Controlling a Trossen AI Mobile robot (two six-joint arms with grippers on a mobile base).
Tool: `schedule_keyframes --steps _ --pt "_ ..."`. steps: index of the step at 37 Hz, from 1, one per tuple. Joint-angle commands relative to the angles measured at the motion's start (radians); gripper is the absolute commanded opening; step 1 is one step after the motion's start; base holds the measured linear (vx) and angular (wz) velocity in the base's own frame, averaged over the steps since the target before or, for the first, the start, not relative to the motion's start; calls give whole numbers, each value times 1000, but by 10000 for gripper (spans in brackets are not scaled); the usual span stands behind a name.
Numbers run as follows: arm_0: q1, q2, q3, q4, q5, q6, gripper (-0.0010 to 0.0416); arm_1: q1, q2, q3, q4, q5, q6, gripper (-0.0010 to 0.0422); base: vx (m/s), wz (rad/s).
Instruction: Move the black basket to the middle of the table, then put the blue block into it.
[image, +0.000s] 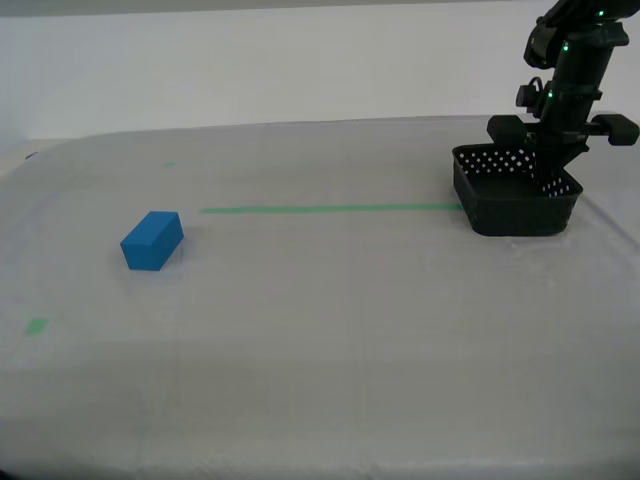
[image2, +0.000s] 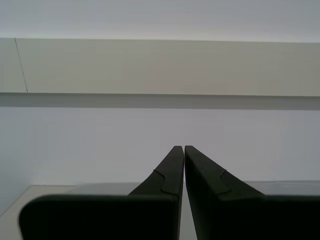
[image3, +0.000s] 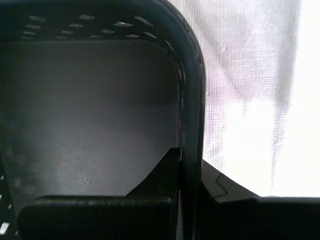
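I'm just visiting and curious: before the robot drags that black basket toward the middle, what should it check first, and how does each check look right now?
1. First tool straddles the black basket wall, one finger inside, one outside: ok.
2. Grip firm enough to drag: cannot tell.
3. Basket at the middle of the table: not ok, it sits at the exterior view's right.
4. Path along the green tape free: ok.
5. Blue block away from that path: ok.
6. Second tool shut, holding nothing, away from the basket: ok.
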Motion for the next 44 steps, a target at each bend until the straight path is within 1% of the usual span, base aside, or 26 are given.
schedule_keyframes --steps 1,7,14,18,22,29,33,44 --pt "1 -21 0 -4 -20 7 -1 0 0 1 3 -1 2 0 0 0" --pt "2 -62 0 -27 -29 16 -1 0 0 1 3 -1 2 0 0 0" --pt "3 -122 0 -31 -92 24 -1 0 0 1 3 0 2 0 0 0" --pt "13 -161 0 -44 -125 43 -1 0 0 1 3 -1 2 0 0 0" --pt "32 -193 0 -57 -124 54 -1 0 0 1 4 -1 2 0 0 0" --pt "84 -224 0 -63 -124 95 -1 0 0 1 3 -1 2 0 0 0" --pt "119 -225 0 -72 -124 109 -1 0 0 1 3 -1 2 0 0 0" --pt "214 -225 0 -78 -123 204 -1 0 0 1 3 -1 2 0 0 0"
